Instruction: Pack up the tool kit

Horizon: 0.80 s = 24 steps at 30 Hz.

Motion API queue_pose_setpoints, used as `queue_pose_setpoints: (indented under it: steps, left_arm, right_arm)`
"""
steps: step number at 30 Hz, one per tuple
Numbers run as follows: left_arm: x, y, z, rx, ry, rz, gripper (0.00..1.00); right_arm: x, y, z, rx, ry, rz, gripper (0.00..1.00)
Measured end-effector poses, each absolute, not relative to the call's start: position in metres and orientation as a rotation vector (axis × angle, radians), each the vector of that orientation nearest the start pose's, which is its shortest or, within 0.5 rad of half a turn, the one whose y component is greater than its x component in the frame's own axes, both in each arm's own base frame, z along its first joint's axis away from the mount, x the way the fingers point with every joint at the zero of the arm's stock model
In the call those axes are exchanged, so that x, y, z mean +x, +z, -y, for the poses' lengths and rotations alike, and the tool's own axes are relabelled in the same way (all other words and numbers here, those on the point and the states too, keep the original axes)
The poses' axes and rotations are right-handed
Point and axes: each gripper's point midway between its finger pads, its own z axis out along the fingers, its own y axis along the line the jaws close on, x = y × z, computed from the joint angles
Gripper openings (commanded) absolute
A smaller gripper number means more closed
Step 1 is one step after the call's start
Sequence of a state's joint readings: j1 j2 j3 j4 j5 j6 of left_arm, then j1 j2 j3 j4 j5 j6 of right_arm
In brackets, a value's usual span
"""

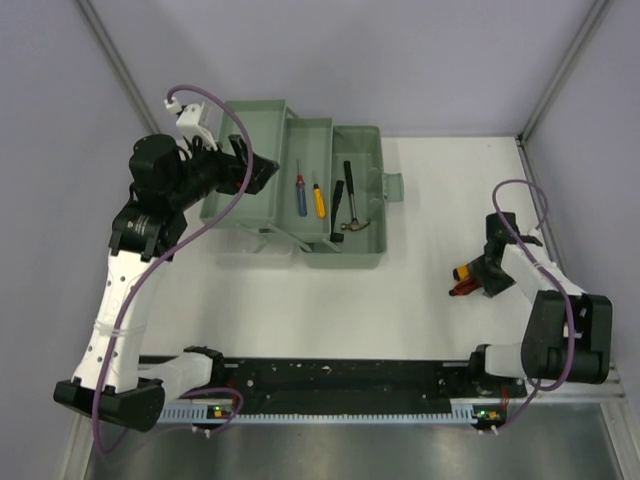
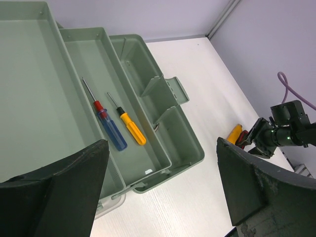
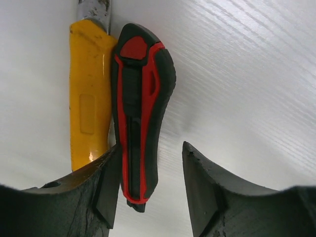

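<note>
The green toolbox [image 1: 362, 258] stands open at the back left, its trays folded out. A red-and-blue screwdriver [image 2: 111, 129] and a yellow-handled screwdriver [image 2: 132, 128] lie in the middle tray. A hammer [image 1: 350, 208] lies in the right compartment. My left gripper [image 2: 162, 148] is open and empty, hovering over the box's left side [image 1: 255, 172]. My right gripper [image 3: 150, 148] is open low on the table at the right [image 1: 472, 280]. It straddles the end of a red-and-black utility knife [image 3: 140, 108]; the left finger touches it and the right finger stands apart.
A yellow-handled tool [image 3: 89, 98] lies right against the knife's left side, also seen in the top view [image 1: 464, 270]. The toolbox latch tab [image 1: 393, 186] sticks out to the right. A black rail [image 1: 340, 380] runs along the near edge.
</note>
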<state>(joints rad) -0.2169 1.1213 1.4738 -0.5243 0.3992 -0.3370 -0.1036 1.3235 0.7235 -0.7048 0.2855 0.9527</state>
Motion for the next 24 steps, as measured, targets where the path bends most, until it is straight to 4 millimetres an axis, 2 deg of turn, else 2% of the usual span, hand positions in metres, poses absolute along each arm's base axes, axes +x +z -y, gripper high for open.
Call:
queue_pose_setpoints:
  steps: [6, 9, 11, 15, 17, 18, 21, 24]
  left_arm:
    - [0.310, 0.412, 0.151, 0.193, -0.748, -1.783, 0.93]
    - [0.310, 0.412, 0.151, 0.191, -0.746, -1.783, 0.93]
    - [0.310, 0.412, 0.150, 0.190, -0.744, -1.783, 0.93]
    - [0.311, 0.412, 0.150, 0.189, -0.741, -1.783, 0.93]
    - [0.311, 0.412, 0.150, 0.191, -0.739, -1.782, 0.93]
    - [0.311, 0.412, 0.150, 0.191, -0.739, -1.782, 0.93]
    - [0.311, 0.412, 0.150, 0.191, -0.740, -1.782, 0.93]
    - [0.310, 0.412, 0.151, 0.197, -0.748, -1.782, 0.93]
  right_arm:
    - [0.247, 0.020, 0.036, 1.427, -0.166, -2.400, 0.52]
    - [0.250, 0.017, 0.038, 1.414, -0.175, -2.412, 0.48]
    - [0.250, 0.017, 0.038, 1.410, -0.175, -2.414, 0.40]
    - [0.256, 0.018, 0.037, 1.401, -0.150, -2.402, 0.11]
    - [0.256, 0.018, 0.037, 1.391, -0.152, -2.405, 0.03]
    - [0.256, 0.019, 0.038, 1.383, -0.156, -2.407, 0.00]
    - [0.253, 0.021, 0.039, 1.365, -0.165, -2.417, 0.00]
    - [0.254, 0.038, 0.039, 1.330, -0.143, -2.397, 0.00]
